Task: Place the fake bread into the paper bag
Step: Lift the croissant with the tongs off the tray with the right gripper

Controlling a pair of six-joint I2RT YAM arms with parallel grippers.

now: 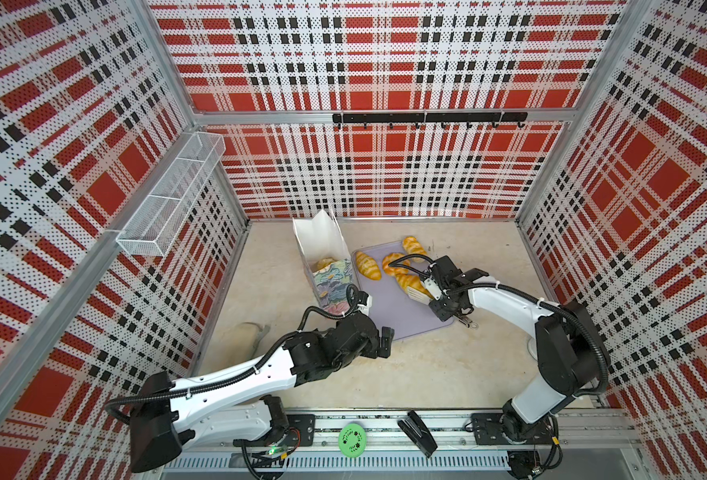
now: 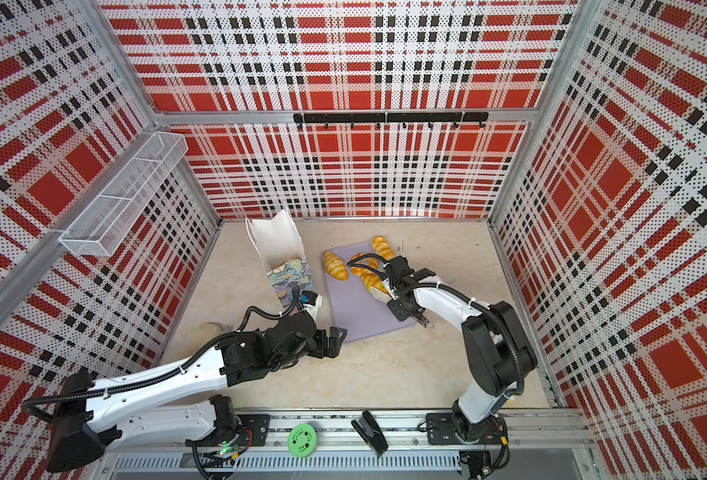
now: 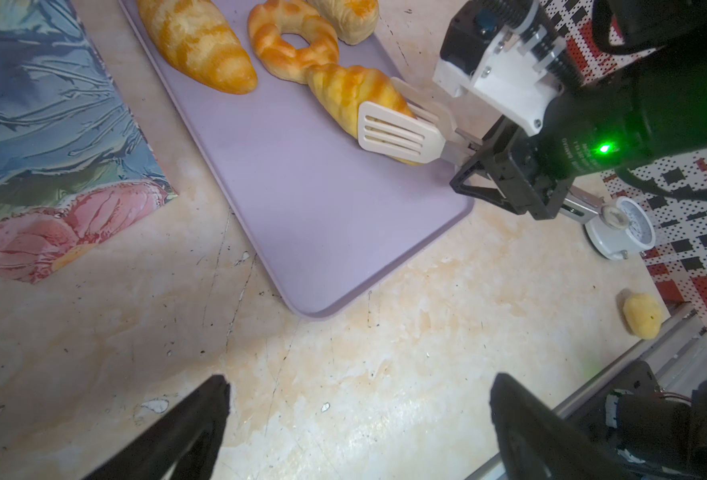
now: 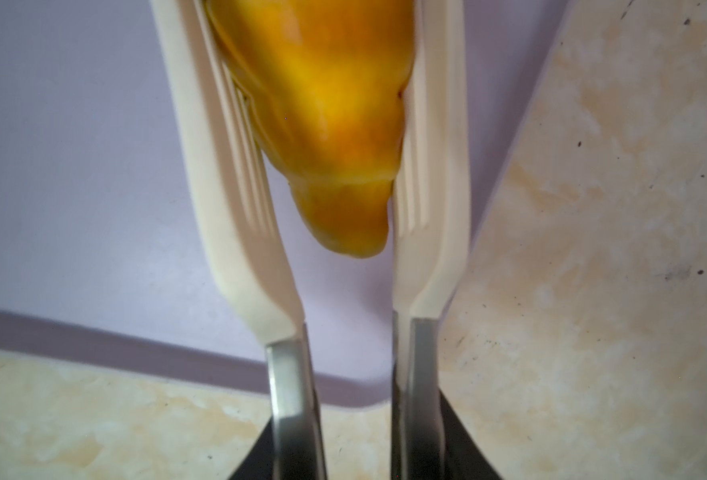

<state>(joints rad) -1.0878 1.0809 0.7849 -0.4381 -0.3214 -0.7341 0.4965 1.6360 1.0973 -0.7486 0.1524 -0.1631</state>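
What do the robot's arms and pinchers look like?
The left arm and right arm each have smooth white shells with chunky black joints. A ribbed black cable loops along each arm, tied on with little white zip ties. The left gripper has two pointy black fingers; the right gripper is black with a white block. A green light glows on the right wrist.

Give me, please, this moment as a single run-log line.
left end effector: open, near paper bag | right end effector: tongs around croissant on lavender tray | in bag: one pastry visible
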